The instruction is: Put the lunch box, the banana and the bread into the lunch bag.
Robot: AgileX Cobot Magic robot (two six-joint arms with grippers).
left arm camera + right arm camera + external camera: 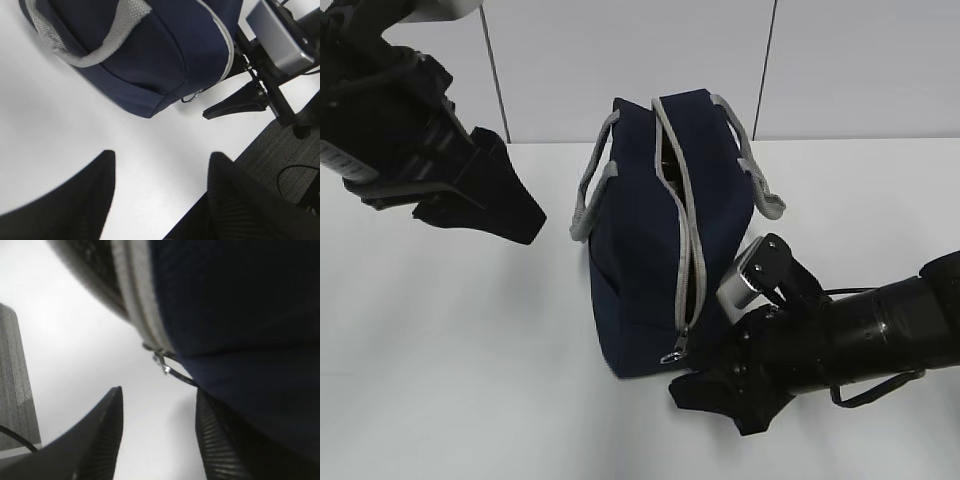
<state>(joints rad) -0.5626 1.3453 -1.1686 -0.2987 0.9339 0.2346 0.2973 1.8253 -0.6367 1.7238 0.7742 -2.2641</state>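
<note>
only one lunch bag point(650, 240) is in sight, standing upright on the white surface point(450, 350), with two grey strap handles point(592, 185) and one grey zipper point(685, 240) running along its top down to the near end, where a single ring pull point(676, 352) hangs. through the gap in the zipper near the top something dark shows, too dim to name.

two arms are present. the right tool point(720, 392) lies low on the surface just beside the bag's near right corner, close to the ring pull, its fingers apart with nothing between them. the left tool point(485, 205) hovers well left of the bag, tilted down toward the surface, its fingers also apart and empty.

the right wrist view alone shows the ring pull point(167, 367) close up, above and between the two spread fingers point(95, 440), apart from them. the left wrist view adds the bag's point(150, 45) near lower corner, the right arm's camera block point(277, 32) beside the bag, and dark carpet floor point(270, 160) past the surface's edge.
</note>
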